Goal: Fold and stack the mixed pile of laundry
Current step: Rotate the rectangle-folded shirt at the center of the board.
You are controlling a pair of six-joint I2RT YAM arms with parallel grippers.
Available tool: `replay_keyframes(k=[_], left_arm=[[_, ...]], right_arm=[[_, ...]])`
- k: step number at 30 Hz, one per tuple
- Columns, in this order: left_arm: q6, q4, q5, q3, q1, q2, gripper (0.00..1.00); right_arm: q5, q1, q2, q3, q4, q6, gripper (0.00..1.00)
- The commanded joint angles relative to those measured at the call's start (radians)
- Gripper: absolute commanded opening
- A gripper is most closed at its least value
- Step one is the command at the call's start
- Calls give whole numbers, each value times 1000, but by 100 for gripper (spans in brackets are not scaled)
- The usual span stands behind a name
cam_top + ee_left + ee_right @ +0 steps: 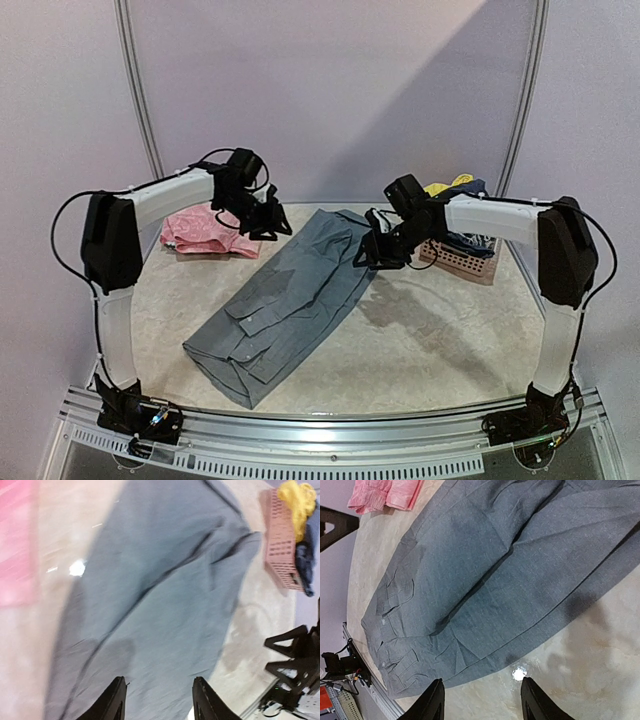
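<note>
Both claws hung open above the laundry: the left claw (158,687) and the right claw (481,684) each showed two fingers apart with nothing between them, only cloth below. We judged that neither was holding anything.

Nearest us, the grey shirt (290,300) lay flat on the bench (440,350), narrowed into a long strip that ran on a slant from the near left toward the far right. Its near end looked thicker and more rumpled, with what seemed to be pocket flaps or a placket. Lengthwise creases ran down the strip, so we took it that the sides were already turned in and a crosswise fold was yet to come. The two claws stood over the far end, one at each long edge, which would suit pinching two corners and carrying them toward the near end together.

Farther back on the left, clear of the shirt, a pink folded cloth (205,232) sat squared up — to our eye the start of the stack, parked where it would not be dragged.

At the far right stood the pink basket (280,545), well apart from the shirt, with a yellow piece (297,500) and a dark garment (302,562) heaped in it, unfolded and waiting.
</note>
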Motion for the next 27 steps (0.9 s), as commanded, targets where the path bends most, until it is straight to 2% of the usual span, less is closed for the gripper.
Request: replay_keyframes(k=[1, 11, 27], left_arm=[[124, -129, -128, -169, 53, -85, 46], [174, -128, -201, -488, 154, -236, 46], [174, -107, -180, -677, 185, -257, 40]], right_arm=[[-64, 11, 81, 42, 24, 22, 53], [-116, 13, 209, 113, 1, 50, 51], [-129, 0, 358, 246, -84, 26, 41]])
